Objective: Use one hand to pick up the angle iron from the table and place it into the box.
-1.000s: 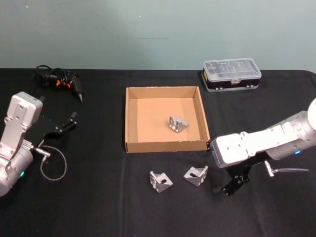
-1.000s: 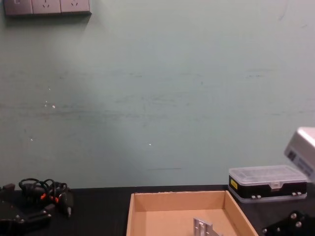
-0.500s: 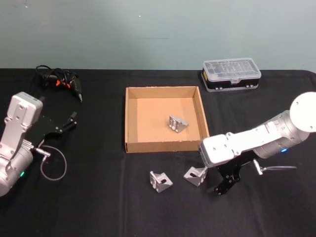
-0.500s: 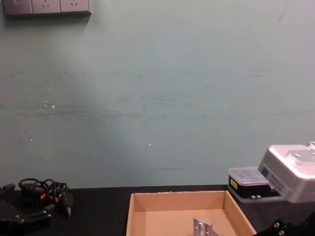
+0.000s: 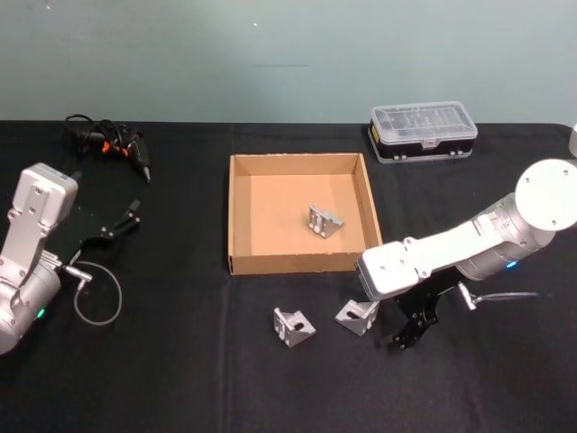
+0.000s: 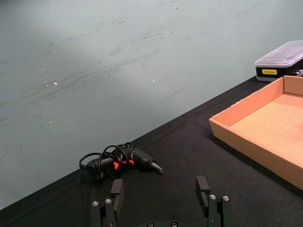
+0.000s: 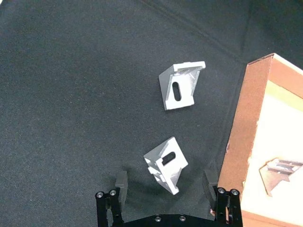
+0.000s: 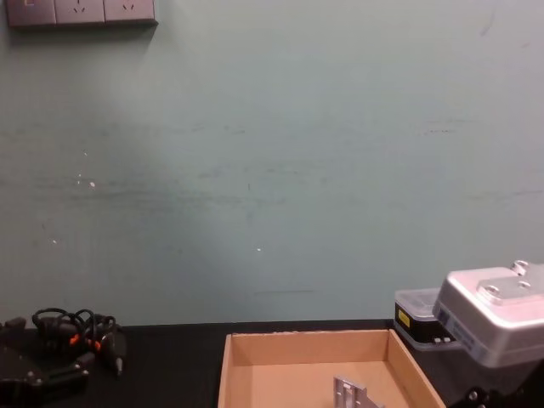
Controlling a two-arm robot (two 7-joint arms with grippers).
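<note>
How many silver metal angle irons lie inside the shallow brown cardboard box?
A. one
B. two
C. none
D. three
A: one silver metal angle iron lies on the floor of the shallow brown cardboard box, while a second angle iron and a third angle iron lie on the matte black tabletop in front of it.

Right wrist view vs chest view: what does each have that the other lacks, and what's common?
Right wrist view, not chest: two angle irons on the table, the far iron and the near iron, with the open right gripper reaching either side of the near one. Chest view, not right wrist: the plastic case, the corded tool, the wall sockets, the parked left gripper at lower left, and the right arm's housing. Both: the box and the boxed iron lying in it.
</note>
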